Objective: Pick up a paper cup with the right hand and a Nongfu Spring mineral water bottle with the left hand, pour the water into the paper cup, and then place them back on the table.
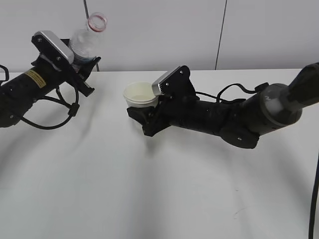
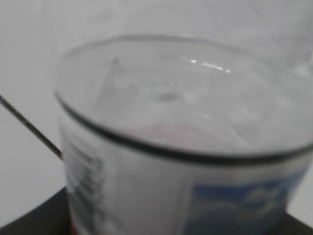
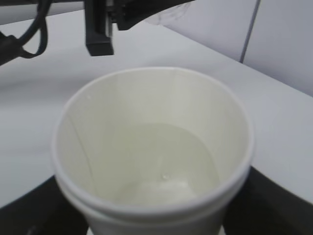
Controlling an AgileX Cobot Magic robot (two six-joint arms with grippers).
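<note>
Exterior view: bottle (image 1: 87, 42) held aloft at far left in the left claw (image 1: 82, 67), mouth up and leaning slightly right, well clear of the surface (image 1: 149, 199). Upright enough to keep any remaining water in; how much is left cannot be told from here. Paper cup (image 1: 139, 95) near the middle, gripped around its lower wall by the right claw (image 1: 144, 112), rim level and open upward, so the contents stay put. Whether its base touches the surface is hidden by the claw. Bottle and cup well apart, a wide bare strip between them.

Left wrist view: blurred clear plastic of the bottle filling the frame, label (image 2: 234, 205) with blue patch low and right, dark claw edges at the bottom corners. Closed on the bottle by the look of it.

Right wrist view: cup seen from above, a shallow pool of water (image 3: 161, 171) in the bottom, rim round and uncrushed; claw dark on both sides, clamped on the cup without denting it.

Judging by the water in the cup and the righted bottle, pouring looks finished; setting both down appears to remain. Plenty of open room near and to the left for the bottle, and all round the cup; far wall close behind the bottle, so downward and nearward looks the safer path.
</note>
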